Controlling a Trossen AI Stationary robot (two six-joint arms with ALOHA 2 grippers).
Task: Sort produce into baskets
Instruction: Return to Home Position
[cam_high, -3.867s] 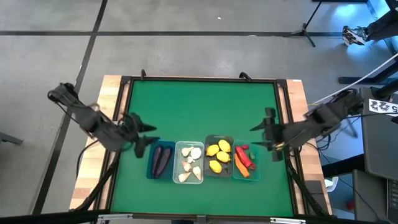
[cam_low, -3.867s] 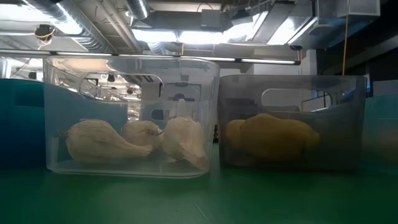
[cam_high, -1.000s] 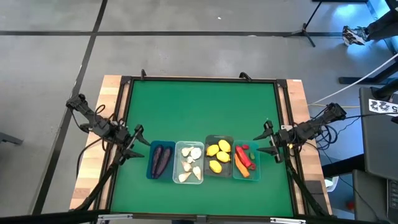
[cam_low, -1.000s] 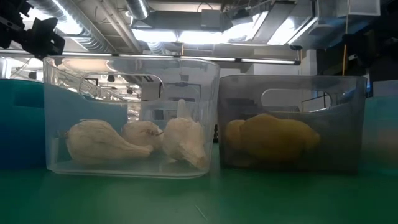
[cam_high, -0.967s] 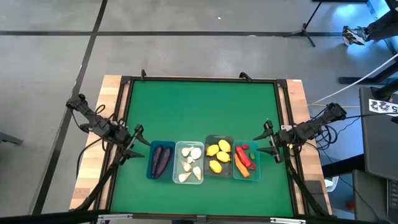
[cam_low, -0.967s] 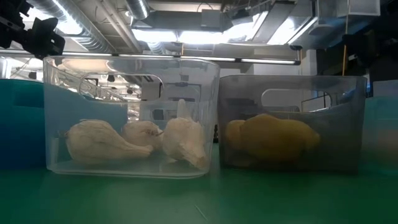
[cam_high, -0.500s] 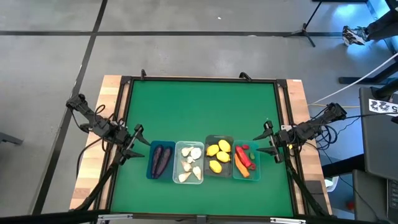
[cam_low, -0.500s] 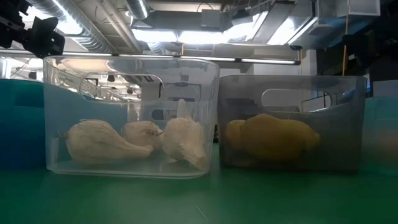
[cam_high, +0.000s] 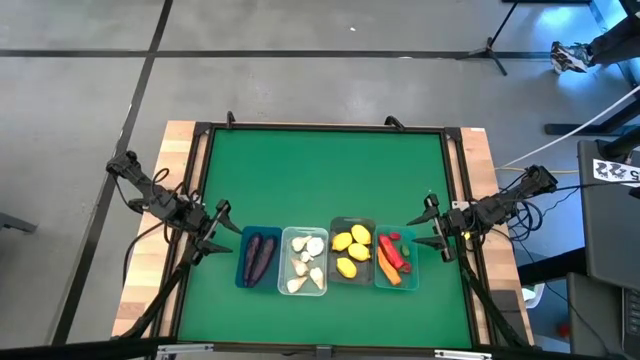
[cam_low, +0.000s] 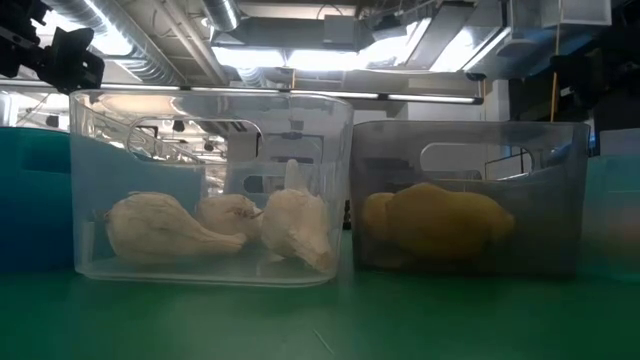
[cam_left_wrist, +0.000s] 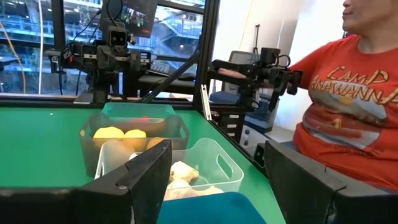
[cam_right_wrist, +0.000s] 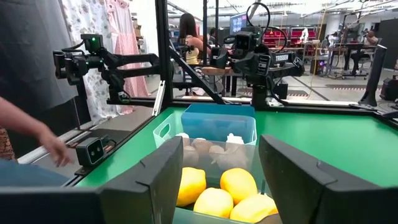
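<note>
- High view: the left gripper (cam_high: 221, 231) hung spread wide and empty at the left edge of the table (cam_high: 320, 170), just beside the blue bin (cam_high: 241, 272). The right gripper (cam_high: 430, 229) – equally wide, equally empty – hung just beside the teal bin (cam_high: 411, 272).
- Between them the four bins stood in a close row: eggplants (cam_high: 258, 256) in the blue, garlic (cam_high: 305, 262) in the clear bin (cam_high: 285, 277), lemons (cam_high: 352, 250) in the grey bin (cam_high: 333, 228), and peppers (cam_high: 391, 258) in the teal.
- Low view: the clear and grey bins stood side by side, garlic and lemons on their floors. A dark arm part (cam_low: 62, 55) showed above the clear bin – which arm, I cannot tell.
- Left wrist view: the left gripper gaped, gripping nothing. The blue bin lay nearest, with the clear, grey and teal ones beyond. A person (cam_left_wrist: 348, 118) in an orange shirt stood beside the table.
- Right wrist view: the right gripper gaped too, gripping nothing. Lemons lay nearest, garlic and the blue bin beyond. A person's hand (cam_right_wrist: 55, 151) showed off the table's side.
</note>
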